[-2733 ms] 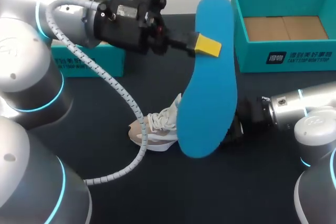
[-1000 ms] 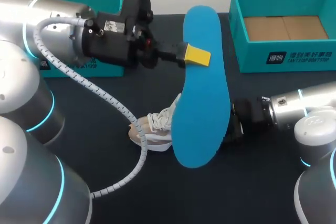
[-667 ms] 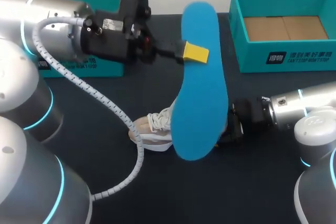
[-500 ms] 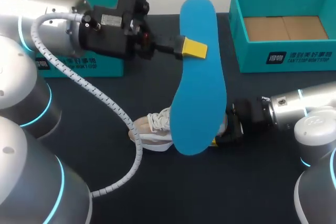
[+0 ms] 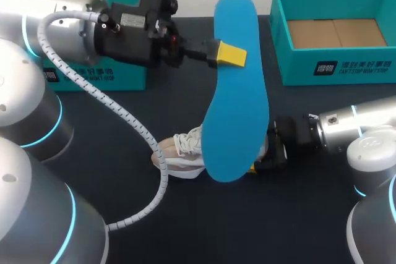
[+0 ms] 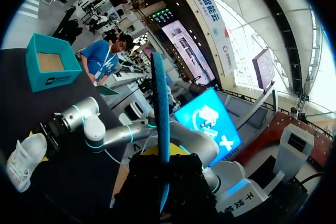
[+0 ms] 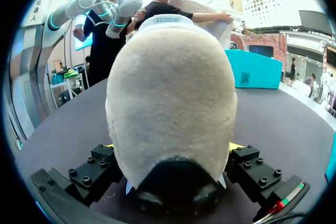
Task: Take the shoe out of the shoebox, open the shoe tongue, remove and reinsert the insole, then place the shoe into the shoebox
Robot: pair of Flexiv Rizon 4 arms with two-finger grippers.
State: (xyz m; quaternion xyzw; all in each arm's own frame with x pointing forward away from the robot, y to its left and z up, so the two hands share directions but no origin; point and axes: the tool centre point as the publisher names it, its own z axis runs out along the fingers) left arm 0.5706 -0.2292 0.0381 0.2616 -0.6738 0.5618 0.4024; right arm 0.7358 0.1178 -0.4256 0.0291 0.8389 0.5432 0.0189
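My left gripper (image 5: 228, 54) is shut on the edge of a long blue insole (image 5: 236, 97) and holds it in the air above the table; in the left wrist view the insole (image 6: 160, 103) stands edge-on out of the gripper (image 6: 163, 169). Below it a white and beige shoe (image 5: 178, 151) lies on the dark table, its rear half hidden behind the insole. My right gripper (image 5: 270, 156) sits at the shoe's heel. In the right wrist view the beige heel (image 7: 170, 98) fills the space between the spread fingers (image 7: 100, 171), so the right gripper (image 7: 170, 153) is open around it.
The open teal shoebox (image 5: 334, 69) with a cardboard floor stands at the back right. A second teal box part (image 5: 99, 78) lies at the back left, partly under my left arm. The left arm's white cable (image 5: 133, 122) hangs down beside the shoe's toe.
The left arm shifted the insole a little left, then slightly back right. The right gripper's fingers spread wider, and a yellow tip now shows under the insole's lower end.
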